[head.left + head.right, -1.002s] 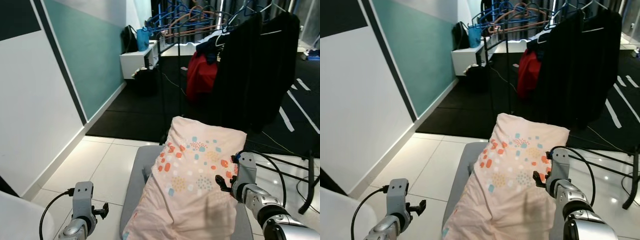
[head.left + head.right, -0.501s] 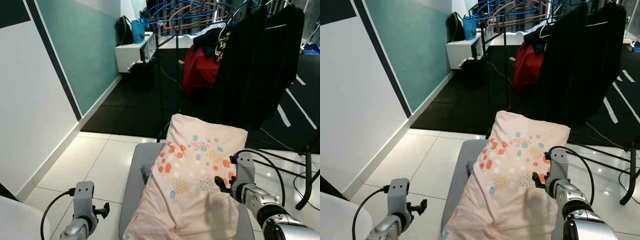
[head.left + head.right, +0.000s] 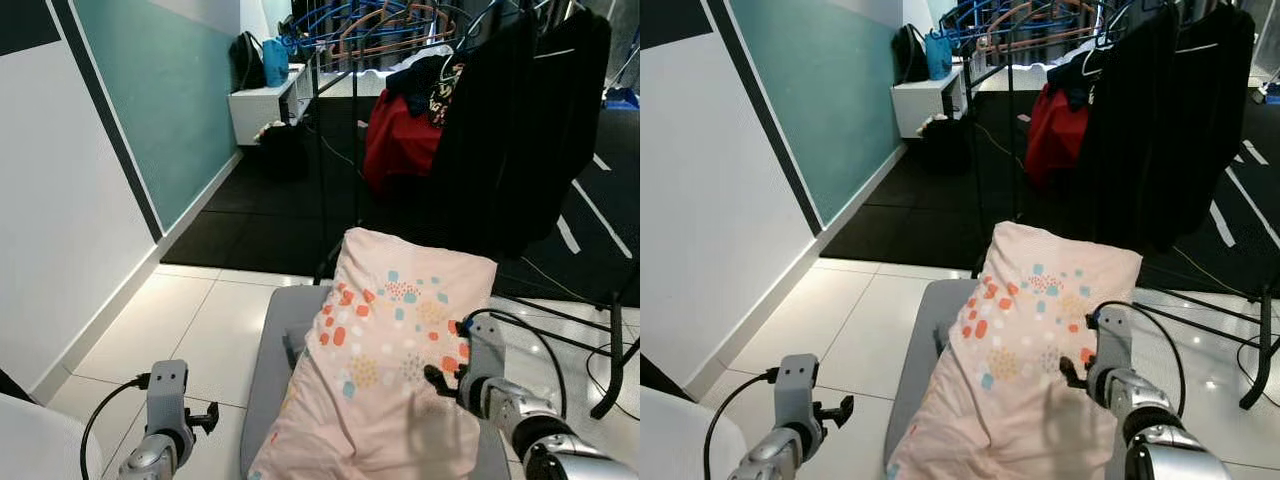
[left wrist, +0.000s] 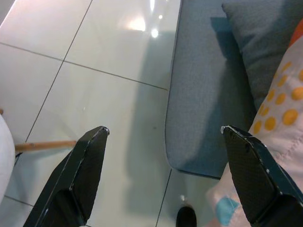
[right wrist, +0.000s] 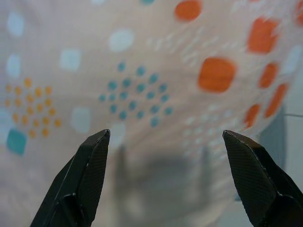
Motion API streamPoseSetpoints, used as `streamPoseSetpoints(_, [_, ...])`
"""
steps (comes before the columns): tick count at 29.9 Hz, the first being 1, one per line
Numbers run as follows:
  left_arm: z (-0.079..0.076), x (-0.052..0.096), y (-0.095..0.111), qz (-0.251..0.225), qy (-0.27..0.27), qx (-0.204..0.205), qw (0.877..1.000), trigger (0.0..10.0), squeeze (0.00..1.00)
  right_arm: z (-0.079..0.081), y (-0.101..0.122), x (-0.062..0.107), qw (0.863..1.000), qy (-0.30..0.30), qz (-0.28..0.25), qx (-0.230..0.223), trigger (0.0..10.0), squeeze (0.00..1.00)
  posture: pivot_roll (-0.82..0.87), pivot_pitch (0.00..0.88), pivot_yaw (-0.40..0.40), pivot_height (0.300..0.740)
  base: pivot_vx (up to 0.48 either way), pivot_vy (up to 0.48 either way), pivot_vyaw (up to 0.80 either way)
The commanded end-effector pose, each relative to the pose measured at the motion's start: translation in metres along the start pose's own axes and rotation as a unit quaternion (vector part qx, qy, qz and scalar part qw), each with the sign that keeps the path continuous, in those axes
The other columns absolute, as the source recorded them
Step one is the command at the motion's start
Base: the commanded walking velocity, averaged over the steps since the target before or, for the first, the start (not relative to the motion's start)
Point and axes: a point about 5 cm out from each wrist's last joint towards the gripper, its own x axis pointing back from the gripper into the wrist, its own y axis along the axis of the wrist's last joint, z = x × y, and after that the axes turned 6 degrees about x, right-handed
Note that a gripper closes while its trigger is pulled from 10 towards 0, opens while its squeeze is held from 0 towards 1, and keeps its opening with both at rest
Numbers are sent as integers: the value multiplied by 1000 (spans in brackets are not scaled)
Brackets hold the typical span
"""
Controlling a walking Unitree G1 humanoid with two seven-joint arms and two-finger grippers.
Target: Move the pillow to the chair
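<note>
Pale pink pillow with orange and teal spots (image 3: 385,370) lying on grey upholstered chair (image 3: 275,365), right gripper (image 5: 163,175) spread open close before its patterned cloth, left gripper (image 4: 163,172) open over glossy white tiled floor (image 4: 90,71) beside chair edge, dark clothes rack (image 3: 480,120) behind

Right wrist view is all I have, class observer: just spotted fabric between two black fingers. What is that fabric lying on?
Observer: The pillow lies on a grey chair, partly over a grey cushion.
Operator: Where is the right gripper?
Observer: The right gripper is at the pillow's right edge, fingers open.
Operator: And the other arm?
Observer: The left gripper is low over the white tiled floor, left of the chair, fingers open.
Operator: What is behind the chair?
Observer: A clothes rack with dark coats and a red garment.
</note>
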Motion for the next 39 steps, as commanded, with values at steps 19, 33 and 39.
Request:
streamPoseSetpoints(19, [21, 4, 18, -65, 64, 15, 996, 10000, 0, -1, -13, 1, 998, 8, -10, 60, 10000, 0, -237, 24, -57, 740, 0, -82, 0])
streamPoseSetpoints(33, [9, 3, 2, -25, 46, -2, 999, 10000, 0, 1, -20, 0, 998, -4, 20, 64, 10000, 0, -220, 10, -16, 740, 0, -154, 0])
streamPoseSetpoints(39, [8, 4, 1, -27, 46, 2, 999, 10000, 0, -4, -26, 2, 997, -9, 36, 73, 10000, 0, -212, 17, -28, 740, 0, 0, 0])
